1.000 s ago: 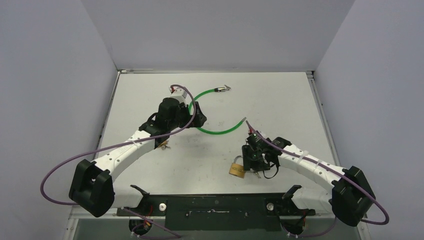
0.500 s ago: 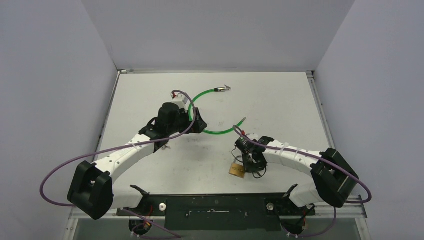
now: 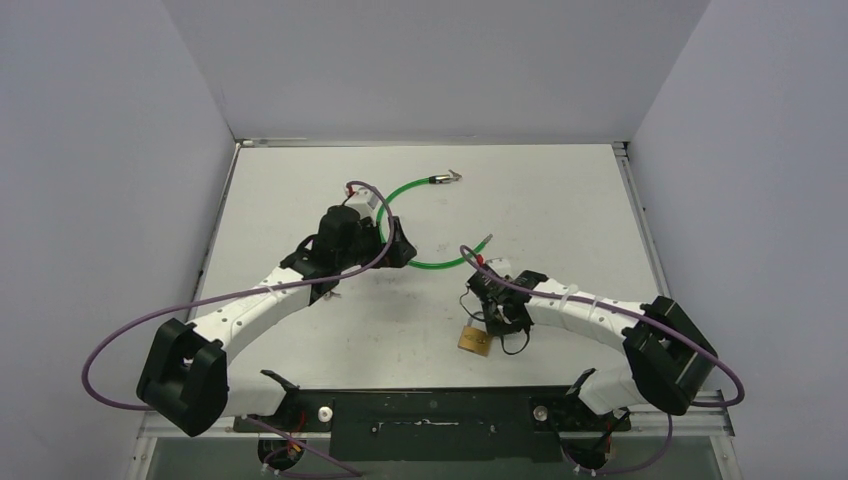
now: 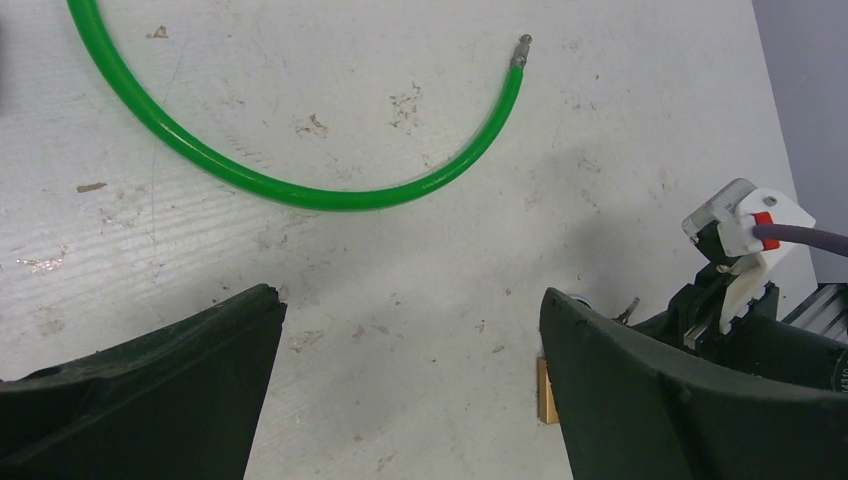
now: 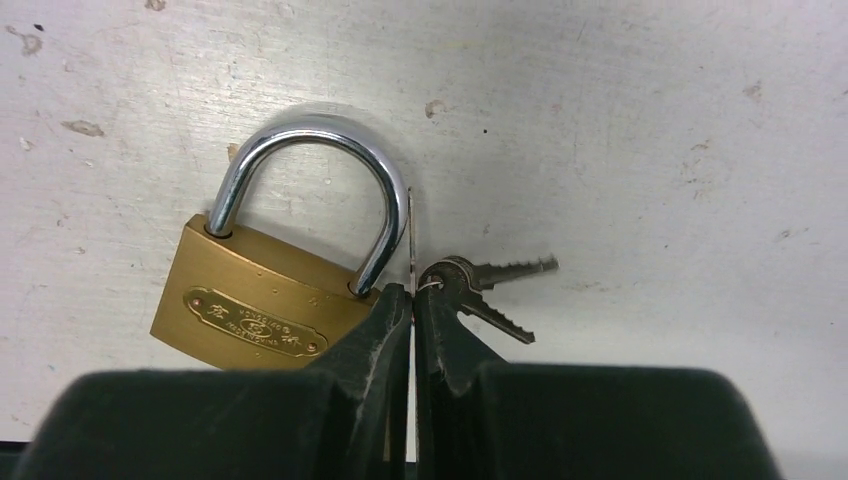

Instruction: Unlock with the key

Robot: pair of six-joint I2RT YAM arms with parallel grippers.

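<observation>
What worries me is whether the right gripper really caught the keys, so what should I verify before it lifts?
1. Right gripper closed: ok, jaws pressed together.
2. Keys gripped: cannot tell; the tips meet at the key ring, and the two visible key blades lie flat on the table.
3. Padlock locked: ok, both legs of the shackle sit in the brass body.
4. Padlock steadied by the other arm: not ok; the left gripper is open near the green cable, apart from the padlock.
5. Key in keyhole: not ok; the keys lie beside the padlock, and the keyhole is not in view.
</observation>
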